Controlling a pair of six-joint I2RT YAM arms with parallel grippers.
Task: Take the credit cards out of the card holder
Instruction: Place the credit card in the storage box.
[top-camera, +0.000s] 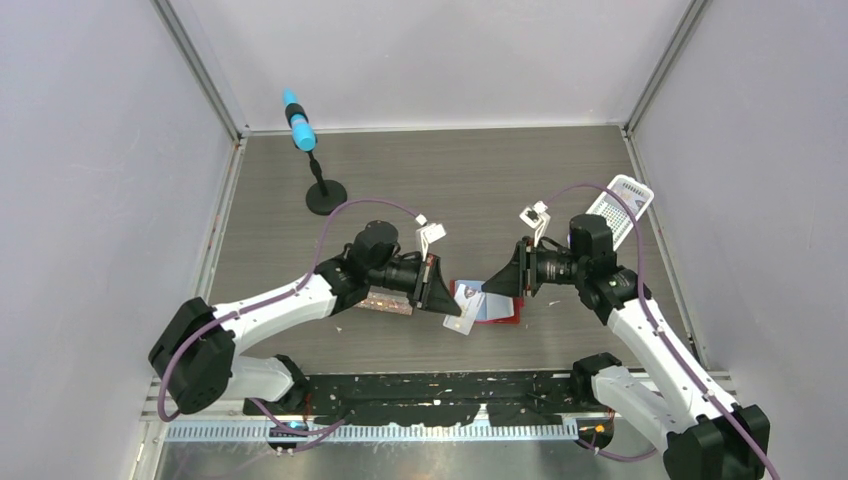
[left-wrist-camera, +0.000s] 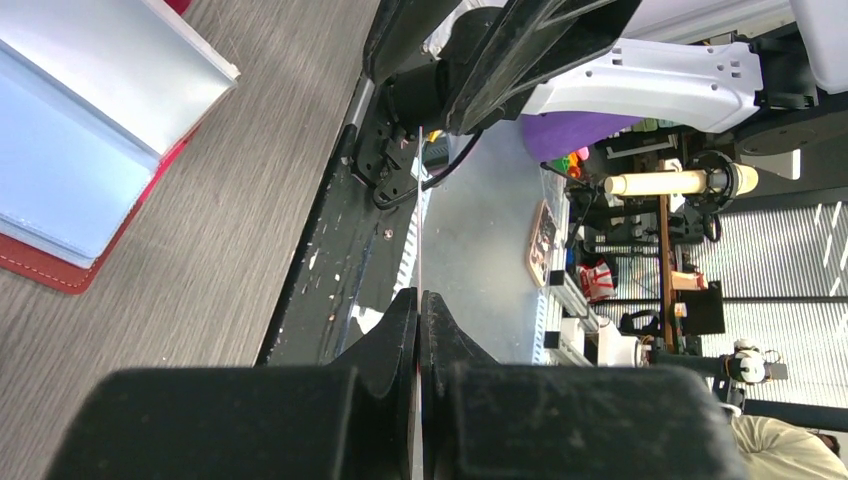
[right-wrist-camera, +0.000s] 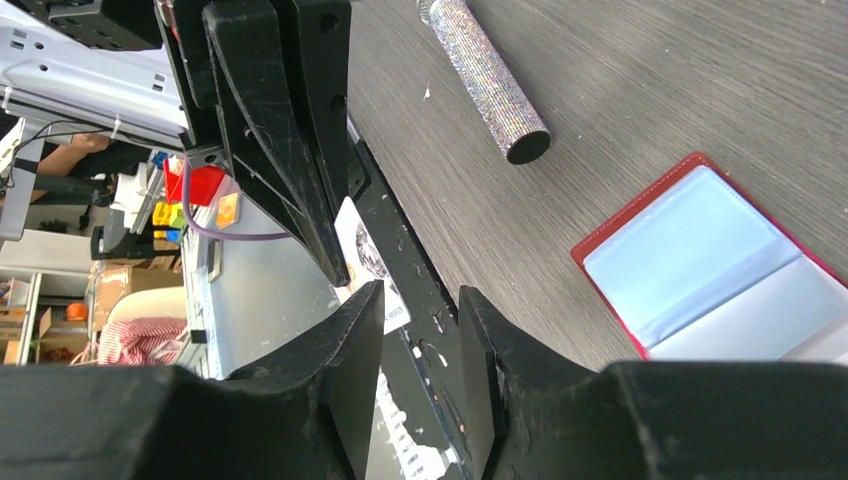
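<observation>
The red card holder (top-camera: 505, 320) lies open on the table between the two arms, with its light blue pockets up. It also shows in the left wrist view (left-wrist-camera: 60, 270) and the right wrist view (right-wrist-camera: 700, 260). My left gripper (top-camera: 450, 310) is shut on a pale credit card (top-camera: 462, 323), held just left of the holder. In the left wrist view the card (left-wrist-camera: 421, 210) shows edge-on, rising from the closed left gripper (left-wrist-camera: 419, 300). In the right wrist view the card (right-wrist-camera: 368, 262) hangs from the left fingers (right-wrist-camera: 290, 150). My right gripper (top-camera: 490, 288) is open and empty above the holder's right part, its jaws apart in the right wrist view (right-wrist-camera: 420, 300).
A glittery tube (top-camera: 385, 302) lies under the left arm and shows in the right wrist view (right-wrist-camera: 485, 75). A white perforated basket (top-camera: 620, 205) stands at the back right. A black stand with a blue top (top-camera: 310, 160) is at the back left. The black front rail (top-camera: 440, 385) runs along the near edge.
</observation>
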